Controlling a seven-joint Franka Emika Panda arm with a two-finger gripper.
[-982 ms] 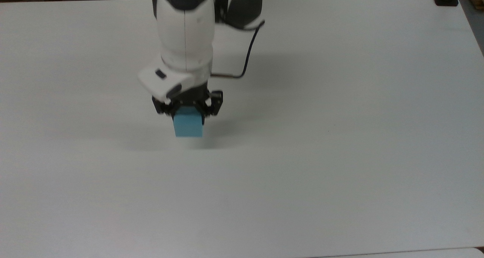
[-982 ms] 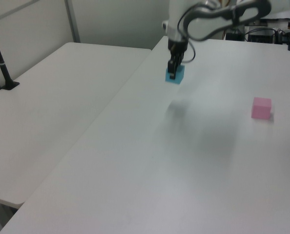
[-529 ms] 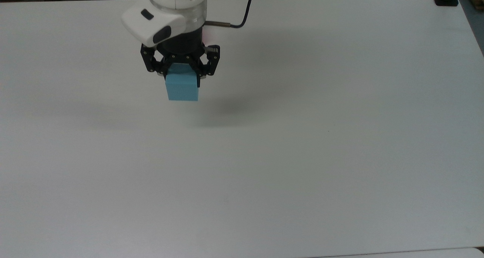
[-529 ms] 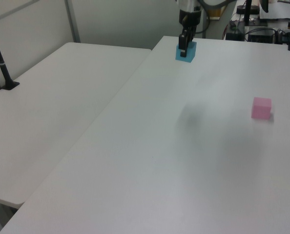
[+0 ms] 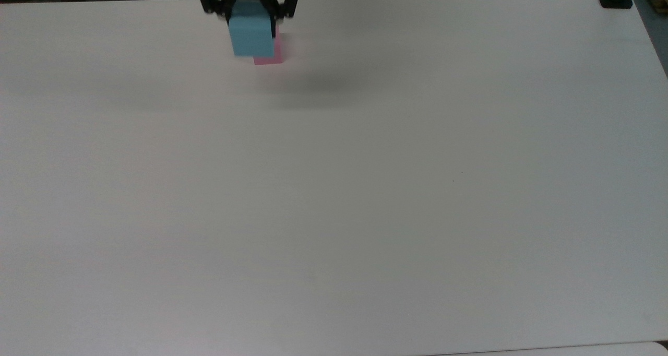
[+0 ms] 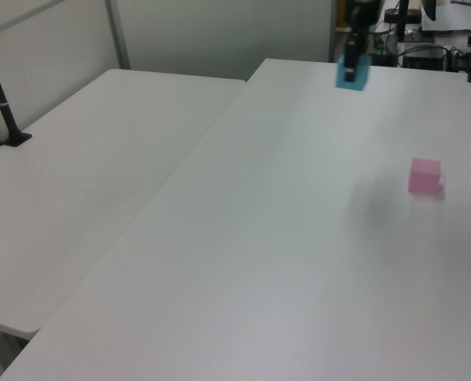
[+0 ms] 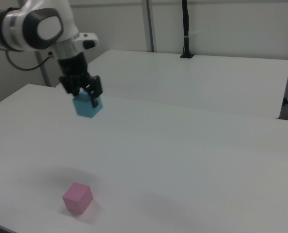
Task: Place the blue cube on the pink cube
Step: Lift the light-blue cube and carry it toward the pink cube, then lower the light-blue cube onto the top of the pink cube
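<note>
Blue cube [image 7: 88, 107] | clamped in end effector [image 7: 86, 94], held above table [image 7: 192, 155] | pink cube [image 7: 77, 198] apart

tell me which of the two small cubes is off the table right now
The small matte sky-blue cube: the black two-finger gripper holds it in the air, while the small matte pastel pink cube sits on the white table.
</note>
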